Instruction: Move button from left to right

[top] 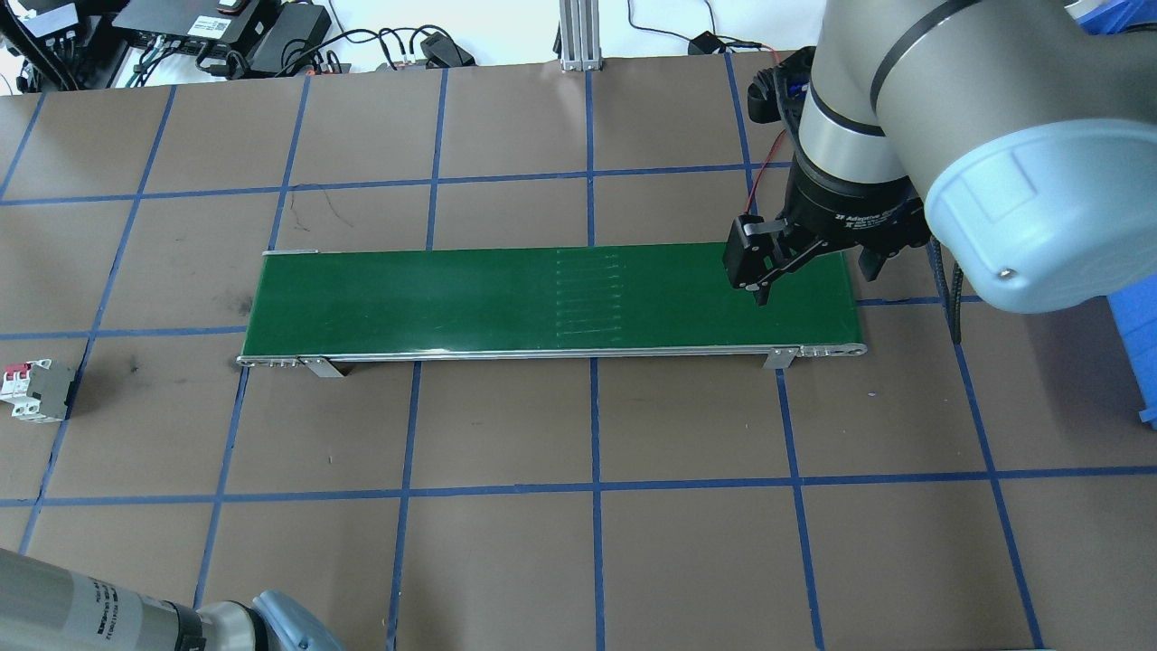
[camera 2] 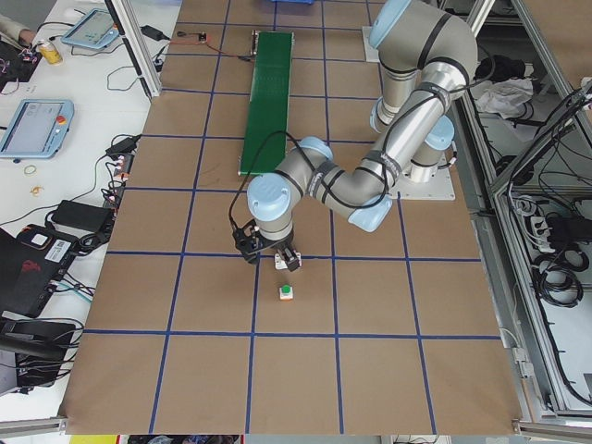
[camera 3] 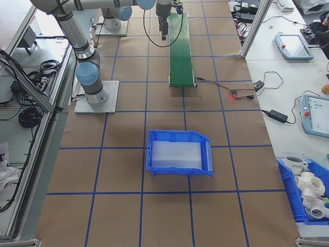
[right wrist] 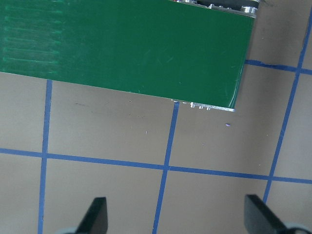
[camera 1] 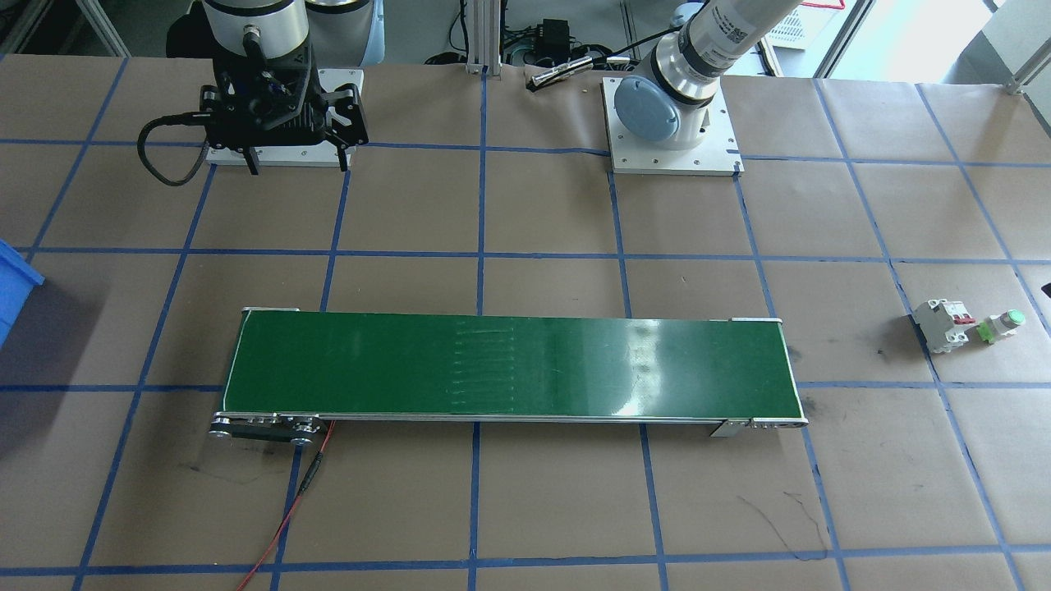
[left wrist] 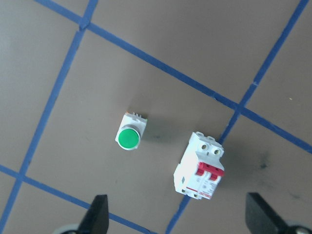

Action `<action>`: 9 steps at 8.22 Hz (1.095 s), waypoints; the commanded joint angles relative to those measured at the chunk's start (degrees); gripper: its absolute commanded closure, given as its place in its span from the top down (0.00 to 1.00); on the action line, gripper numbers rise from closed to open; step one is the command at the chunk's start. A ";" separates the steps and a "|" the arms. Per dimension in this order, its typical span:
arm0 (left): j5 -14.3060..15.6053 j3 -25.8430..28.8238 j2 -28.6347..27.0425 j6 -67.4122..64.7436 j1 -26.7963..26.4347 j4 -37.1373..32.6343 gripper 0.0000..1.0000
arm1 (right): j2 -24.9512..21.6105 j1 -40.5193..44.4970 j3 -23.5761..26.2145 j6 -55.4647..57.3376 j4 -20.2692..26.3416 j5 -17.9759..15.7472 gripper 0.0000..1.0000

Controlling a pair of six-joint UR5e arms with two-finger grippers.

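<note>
The button [left wrist: 129,137], with a round green cap and a pale body, lies on the brown table beside a white circuit breaker [left wrist: 200,165] with red levers. The front view shows the button [camera 1: 1006,325] at its far right and the breaker [camera 1: 944,324] just left of it. My left gripper [left wrist: 178,219] hovers above both, open and empty. In the left side view this gripper [camera 2: 266,250] hangs over the breaker, with the button [camera 2: 286,293] slightly nearer the camera. My right gripper [top: 818,271] is open and empty above the bare table beside the right end of the green conveyor belt [top: 542,294].
The conveyor belt [camera 1: 509,365] lies across the table's middle, with a red wire [camera 1: 287,509] trailing from one end. A blue bin [camera 3: 180,154] stands past the conveyor on my right side. The two arm base plates [camera 1: 672,123] sit near the robot's edge.
</note>
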 commanded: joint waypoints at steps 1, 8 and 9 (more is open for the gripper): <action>-0.41 3.59 -7.24 10.72 1.50 13.97 1.00 | 0.00 0.02 0.00 -0.03 0.00 0.00 1.00; 0.11 -7.05 -7.24 19.18 1.41 15.91 1.00 | 0.00 0.02 0.00 -0.03 0.00 0.00 1.00; 0.20 -7.22 -7.34 20.74 1.41 15.91 1.00 | 0.00 0.02 0.00 -0.03 0.00 0.00 1.00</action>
